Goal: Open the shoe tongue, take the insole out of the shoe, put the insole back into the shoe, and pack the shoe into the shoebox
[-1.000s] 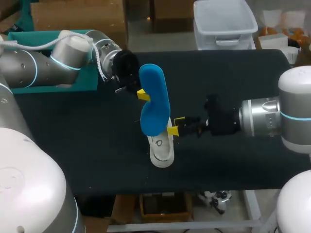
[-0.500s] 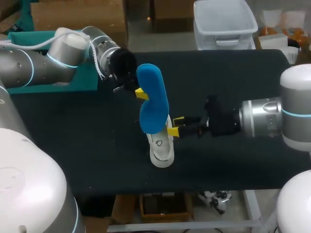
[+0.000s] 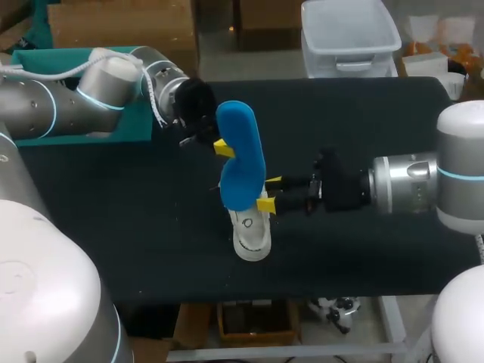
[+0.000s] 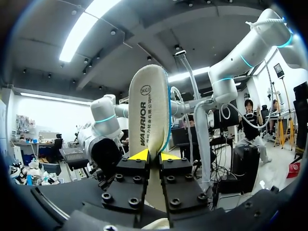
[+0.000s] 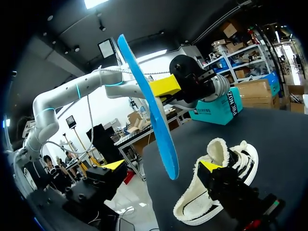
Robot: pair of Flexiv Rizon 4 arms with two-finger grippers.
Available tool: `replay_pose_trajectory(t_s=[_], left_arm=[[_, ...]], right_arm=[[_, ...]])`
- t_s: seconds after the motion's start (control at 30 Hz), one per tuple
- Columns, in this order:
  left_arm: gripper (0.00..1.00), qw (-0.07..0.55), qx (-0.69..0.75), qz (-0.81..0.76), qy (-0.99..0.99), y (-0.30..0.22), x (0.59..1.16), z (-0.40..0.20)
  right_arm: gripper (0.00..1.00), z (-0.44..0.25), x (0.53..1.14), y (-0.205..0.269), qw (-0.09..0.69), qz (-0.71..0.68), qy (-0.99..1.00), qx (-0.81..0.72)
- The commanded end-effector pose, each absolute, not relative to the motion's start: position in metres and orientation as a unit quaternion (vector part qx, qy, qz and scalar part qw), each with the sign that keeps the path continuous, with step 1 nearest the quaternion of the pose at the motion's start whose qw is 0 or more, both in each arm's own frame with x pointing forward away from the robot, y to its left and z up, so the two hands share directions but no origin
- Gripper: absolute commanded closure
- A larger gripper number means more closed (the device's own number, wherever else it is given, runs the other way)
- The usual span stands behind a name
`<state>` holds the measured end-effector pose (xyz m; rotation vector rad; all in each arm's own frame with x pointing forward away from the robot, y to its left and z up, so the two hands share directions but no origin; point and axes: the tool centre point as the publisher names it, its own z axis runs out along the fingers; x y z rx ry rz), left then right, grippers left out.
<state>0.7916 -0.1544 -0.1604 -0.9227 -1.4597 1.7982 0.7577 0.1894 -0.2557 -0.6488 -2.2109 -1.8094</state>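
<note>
The blue insole [image 3: 242,155] hangs upright above the table, my left gripper [image 3: 220,147] shut on its edge. In the left wrist view its cream underside [image 4: 149,110] rises between the closed yellow tips of the left gripper [image 4: 153,155]. The white shoe [image 3: 250,233] lies on the black table just under the insole's lower end. My right gripper [image 3: 270,192] is open beside the insole's lower part, above the shoe's opening. Seen from the right wrist, the insole [image 5: 149,110] is edge-on, its lower tip between the spread fingers of the right gripper [image 5: 162,165], with the shoe [image 5: 190,204] below.
The teal shoebox [image 3: 132,122] stands at the table's back left, partly hidden by my left arm; it shows behind the left gripper [image 5: 219,108] in the right wrist view. Bare black tabletop [image 3: 393,121] stretches to the right and front of the shoe.
My right gripper has shifted a little left and up, closer around the insole's lower part. The left gripper and insole wavered slightly and sit about where they were.
</note>
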Motion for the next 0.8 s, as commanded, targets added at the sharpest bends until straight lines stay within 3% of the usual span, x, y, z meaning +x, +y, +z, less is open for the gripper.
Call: replay_pose_trajectory(t_s=[0.03,0.13,0.17,0.2,0.27,0.43,0.5,0.6,0.63,0.8], left_arm=[[1.0,0.318,-0.35,0.685,-0.554,-0.154,0.793,-0.162],[1.0,0.318,-0.349,0.686,-0.553,-0.155,0.794,-0.163],[1.0,0.318,-0.348,0.687,-0.553,-0.155,0.794,-0.163],[1.0,0.318,-0.348,0.687,-0.553,-0.156,0.794,-0.163],[1.0,0.319,-0.348,0.688,-0.552,-0.157,0.794,-0.164],[1.0,0.319,-0.346,0.688,-0.553,-0.158,0.795,-0.164],[1.0,0.319,-0.345,0.687,-0.554,-0.159,0.795,-0.164],[1.0,0.32,-0.344,0.687,-0.555,-0.159,0.795,-0.164],[1.0,0.32,-0.344,0.686,-0.555,-0.16,0.795,-0.165],[1.0,0.325,-0.343,0.684,-0.556,-0.161,0.796,-0.166]], right_arm=[[0.0,-0.255,0.759,0.192,0.107,-0.617,-0.749,-0.216],[0.02,-0.254,0.759,0.197,0.107,-0.621,-0.749,-0.204],[0.11,-0.254,0.759,0.198,0.107,-0.621,-0.75,-0.202],[0.3,-0.254,0.759,0.199,0.108,-0.622,-0.749,-0.199],[0.45,-0.254,0.76,0.201,0.108,-0.623,-0.75,-0.195],[0.62,-0.255,0.761,0.202,0.109,-0.626,-0.748,-0.19],[0.76,-0.255,0.761,0.202,0.108,-0.627,-0.748,-0.189],[0.89,-0.255,0.762,0.202,0.107,-0.628,-0.748,-0.189],[1.0,-0.255,0.762,0.202,0.106,-0.628,-0.748,-0.188],[1.0,-0.255,0.763,0.202,0.105,-0.627,-0.749,-0.187]])
